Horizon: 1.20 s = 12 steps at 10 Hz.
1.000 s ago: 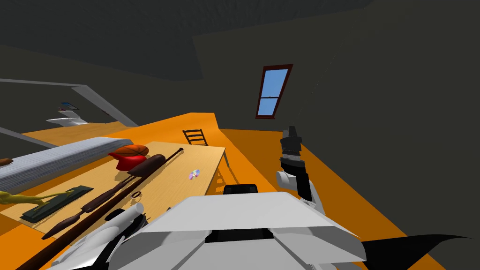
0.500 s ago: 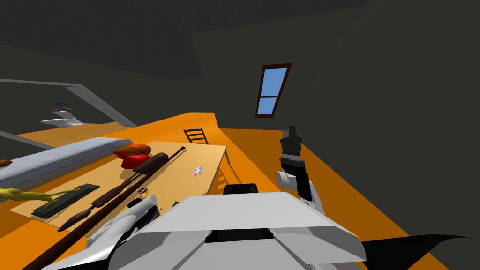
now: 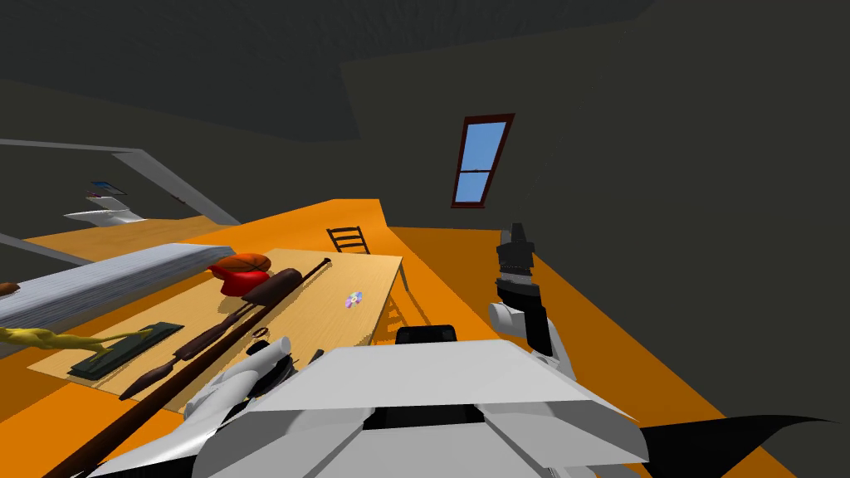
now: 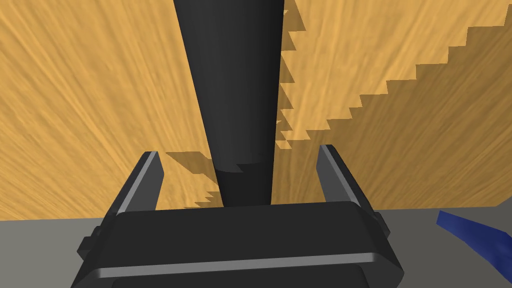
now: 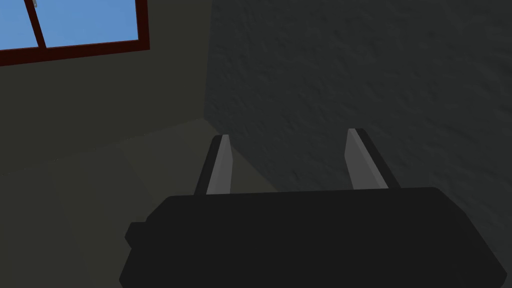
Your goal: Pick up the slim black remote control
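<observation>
The left gripper (image 4: 239,151) is down at the wooden table (image 4: 75,100), fingers spread. The slim black remote (image 4: 232,75) lies flat between them, running away from the hand and touching neither blade. I'd keep it centred and close squarely on the narrow sides, so it doesn't skid or twist. The right gripper (image 5: 287,134) is raised, spread too, holding nothing. The remote's far end is cut off, and the blue sliver (image 4: 475,235) beyond the table's edge I cannot identify.
</observation>
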### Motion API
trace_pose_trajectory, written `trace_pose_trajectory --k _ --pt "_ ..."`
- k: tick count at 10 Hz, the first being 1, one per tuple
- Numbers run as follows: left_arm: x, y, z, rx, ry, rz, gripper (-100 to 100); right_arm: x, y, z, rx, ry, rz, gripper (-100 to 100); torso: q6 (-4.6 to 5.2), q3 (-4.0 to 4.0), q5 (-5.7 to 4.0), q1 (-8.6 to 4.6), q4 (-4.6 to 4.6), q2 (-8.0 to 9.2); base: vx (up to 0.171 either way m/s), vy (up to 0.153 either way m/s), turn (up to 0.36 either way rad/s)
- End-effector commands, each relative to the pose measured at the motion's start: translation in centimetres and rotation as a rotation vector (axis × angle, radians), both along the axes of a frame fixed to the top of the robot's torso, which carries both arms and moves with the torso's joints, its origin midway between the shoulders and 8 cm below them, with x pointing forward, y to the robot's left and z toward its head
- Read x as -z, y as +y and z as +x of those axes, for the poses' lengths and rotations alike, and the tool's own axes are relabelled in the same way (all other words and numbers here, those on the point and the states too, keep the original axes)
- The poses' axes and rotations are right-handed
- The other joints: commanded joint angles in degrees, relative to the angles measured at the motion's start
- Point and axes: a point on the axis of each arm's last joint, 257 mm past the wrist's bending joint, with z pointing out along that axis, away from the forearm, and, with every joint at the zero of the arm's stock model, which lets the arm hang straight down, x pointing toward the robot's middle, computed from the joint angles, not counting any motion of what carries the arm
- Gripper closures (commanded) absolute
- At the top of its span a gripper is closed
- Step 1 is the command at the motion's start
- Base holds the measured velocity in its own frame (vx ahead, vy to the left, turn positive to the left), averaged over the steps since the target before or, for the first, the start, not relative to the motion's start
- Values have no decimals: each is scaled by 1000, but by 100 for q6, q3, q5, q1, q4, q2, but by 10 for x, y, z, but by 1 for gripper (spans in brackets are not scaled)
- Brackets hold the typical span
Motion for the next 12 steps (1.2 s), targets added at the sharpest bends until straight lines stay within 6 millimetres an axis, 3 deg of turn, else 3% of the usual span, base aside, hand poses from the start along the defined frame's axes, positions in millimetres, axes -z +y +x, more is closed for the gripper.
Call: trace_pose_trajectory --k 1,4,5,6,10,11,12 --pt "1 -9 12 -6 0 3 -100 0 0 0 0 0 0 0 0 0 0 0 0 0 -86 55 -28" --pt "4 -22 29 -16 -3 10 -100 0 0 0 0 0 0 0 0 2 -1 -2 1 4 -81 44 -21" --pt "4 -19 24 -11 -3 7 -100 0 0 0 0 0 0 0 -1 5 1 6 2 9 -41 29 -19" --pt "4 -20 25 -14 -3 7 100 0 0 0 0 0 0 0 -5 -2 2 6 -3 -4 -7 3 2" --pt "5 -21 25 -15 -2 6 100 0 0 0 0 0 0 0 -4 -15 2 4 -8 -24 0 0 0" --pt "5 -20 25 -15 -3 6 0 0 0 0 0 0 0 0 -4 -15 2 4 -8 -24 0 0 0" --pt "1 -9 12 -8 -1 4 100 0 0 0 0 0 0 0 -4 -15 2 4 -8 -25 81 -53 36"
